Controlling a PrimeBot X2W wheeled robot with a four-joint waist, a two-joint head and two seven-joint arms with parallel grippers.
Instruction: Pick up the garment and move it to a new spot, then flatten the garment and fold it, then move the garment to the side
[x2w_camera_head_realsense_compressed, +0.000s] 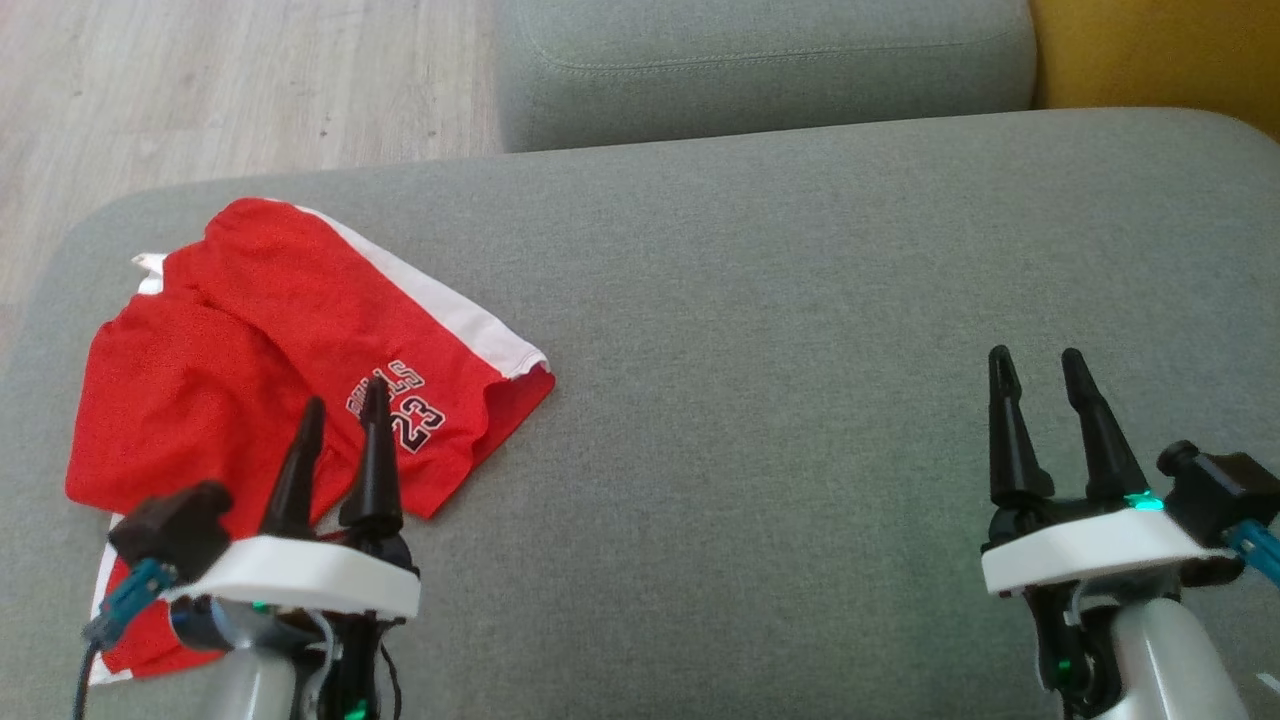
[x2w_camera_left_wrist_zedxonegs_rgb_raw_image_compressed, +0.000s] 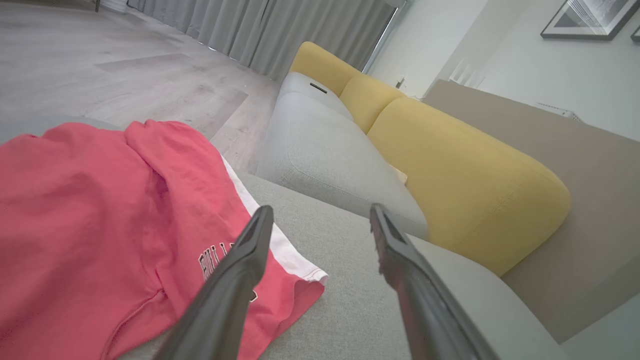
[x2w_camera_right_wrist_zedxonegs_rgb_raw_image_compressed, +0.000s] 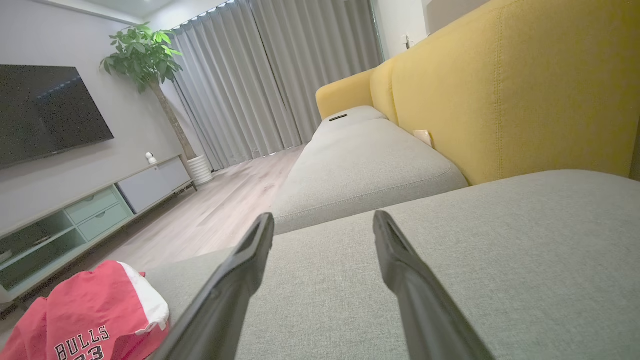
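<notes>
The garment (x2w_camera_head_realsense_compressed: 250, 350) is a pair of red shorts with a white side stripe and black lettering, lying rumpled on the left part of the grey cushion (x2w_camera_head_realsense_compressed: 800, 330). My left gripper (x2w_camera_head_realsense_compressed: 345, 392) hangs open just above its near edge, with nothing between its fingers. In the left wrist view the garment (x2w_camera_left_wrist_zedxonegs_rgb_raw_image_compressed: 100, 225) spreads to the left of the left gripper (x2w_camera_left_wrist_zedxonegs_rgb_raw_image_compressed: 320, 216). My right gripper (x2w_camera_head_realsense_compressed: 1036, 357) stands open over bare cushion far to the right. The right wrist view has the garment (x2w_camera_right_wrist_zedxonegs_rgb_raw_image_compressed: 95, 320) at lower left, well away from the right gripper (x2w_camera_right_wrist_zedxonegs_rgb_raw_image_compressed: 324, 220).
A second grey seat cushion (x2w_camera_head_realsense_compressed: 760, 70) lies beyond, with yellow backrests (x2w_camera_right_wrist_zedxonegs_rgb_raw_image_compressed: 500, 90) to the right. Wooden floor (x2w_camera_head_realsense_compressed: 230, 90) borders the cushion's left and far-left edge. A TV stand (x2w_camera_right_wrist_zedxonegs_rgb_raw_image_compressed: 90, 210) and a plant (x2w_camera_right_wrist_zedxonegs_rgb_raw_image_compressed: 145, 55) stand across the room.
</notes>
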